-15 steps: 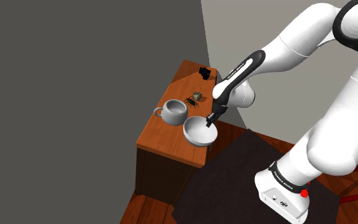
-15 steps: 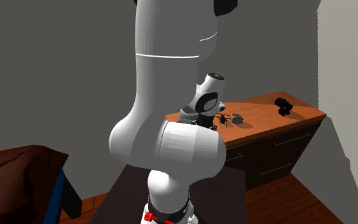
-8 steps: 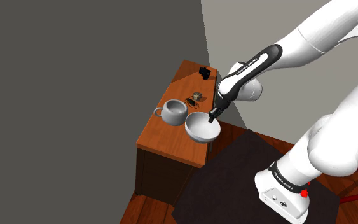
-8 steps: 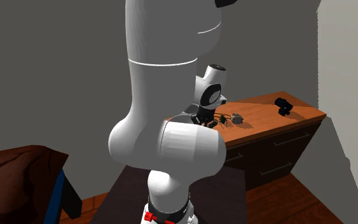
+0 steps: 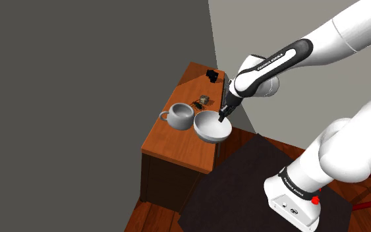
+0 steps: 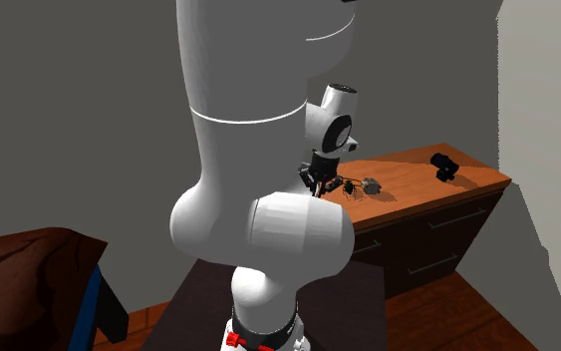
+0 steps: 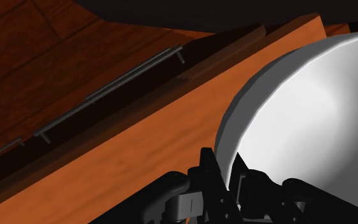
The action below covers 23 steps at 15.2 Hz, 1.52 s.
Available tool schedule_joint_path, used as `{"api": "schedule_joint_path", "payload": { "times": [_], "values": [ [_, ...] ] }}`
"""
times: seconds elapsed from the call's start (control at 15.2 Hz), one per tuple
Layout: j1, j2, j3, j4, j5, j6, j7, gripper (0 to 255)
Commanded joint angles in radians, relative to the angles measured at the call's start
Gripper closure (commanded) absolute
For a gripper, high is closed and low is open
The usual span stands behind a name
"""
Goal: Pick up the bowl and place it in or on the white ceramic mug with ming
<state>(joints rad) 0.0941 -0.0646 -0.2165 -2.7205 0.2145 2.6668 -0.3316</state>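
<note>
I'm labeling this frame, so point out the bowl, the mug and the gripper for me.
bowl (image 5: 209,124), shoulder view, on its inner surface.
mug (image 5: 180,122), shoulder view, on its outer side wall.
gripper (image 5: 224,119), shoulder view, at the fingertips clasping the bowl's rim.

Wooden dresser (image 5: 177,148) against grey walls (image 5: 78,79)

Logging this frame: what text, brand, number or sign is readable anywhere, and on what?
"FRANKA EMIKA": white letters on the dark band of the arm's forearm.
White letters on the dark ring at the arm's base: too small to read.
No text on the bowl, the mug or the cabinet.
</note>
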Motion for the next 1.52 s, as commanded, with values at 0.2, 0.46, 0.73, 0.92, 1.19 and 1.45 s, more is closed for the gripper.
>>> {"api": "schedule_joint_path", "payload": {
  "times": [0.2, 0.46, 0.73, 0.92, 1.19, 1.45],
  "values": [
    [-0.014, -0.077, 0.004, 0.011, -0.061, -0.084, 0.052, 255],
    [-0.026, -0.135, 0.01, 0.022, -0.094, -0.149, 0.08, 255],
    [-0.035, -0.187, 0.016, 0.037, -0.118, -0.215, 0.103, 255],
    [-0.04, -0.217, 0.02, 0.049, -0.129, -0.256, 0.114, 255],
    [-0.013, -0.077, 0.026, 0.213, -0.092, -0.282, 0.116, 255],
    [0.002, 0.057, 0.033, 0.388, -0.063, -0.325, 0.12, 255]
  ]
}}
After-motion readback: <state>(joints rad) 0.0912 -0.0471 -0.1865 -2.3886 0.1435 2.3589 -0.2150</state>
